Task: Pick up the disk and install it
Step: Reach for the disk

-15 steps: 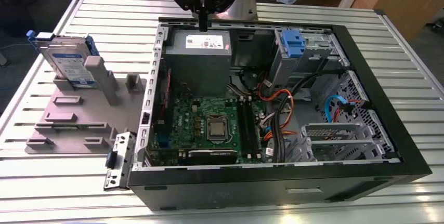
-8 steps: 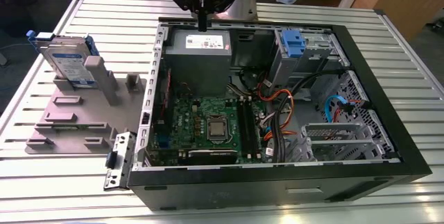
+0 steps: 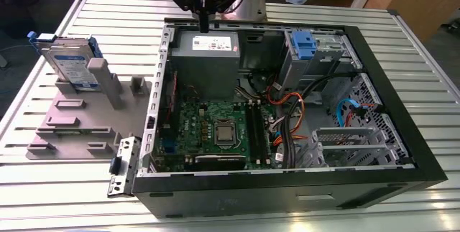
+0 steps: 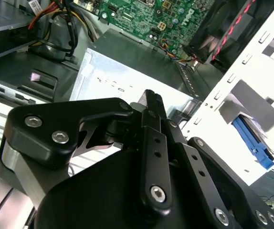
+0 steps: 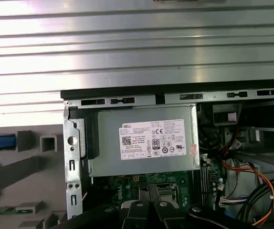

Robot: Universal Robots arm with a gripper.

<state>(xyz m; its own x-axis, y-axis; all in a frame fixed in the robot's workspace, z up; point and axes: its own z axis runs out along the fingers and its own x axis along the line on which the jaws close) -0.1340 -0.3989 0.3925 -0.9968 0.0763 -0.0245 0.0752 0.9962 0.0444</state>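
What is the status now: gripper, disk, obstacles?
Gripper shut, empty, above power supply. Disk leaning in grey holder, outside case, untouched. No obstacle seen between them.

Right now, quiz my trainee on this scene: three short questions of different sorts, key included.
1. True or false: the end effector holds the disk.
2. The end effector is nearest the: A power supply; B motherboard; C blue drive-bay tab.
3. Where does the disk stand?
Key: 1 false. 2 A. 3 Upright in the grey fixture, at the exterior view's left, outside the computer case.
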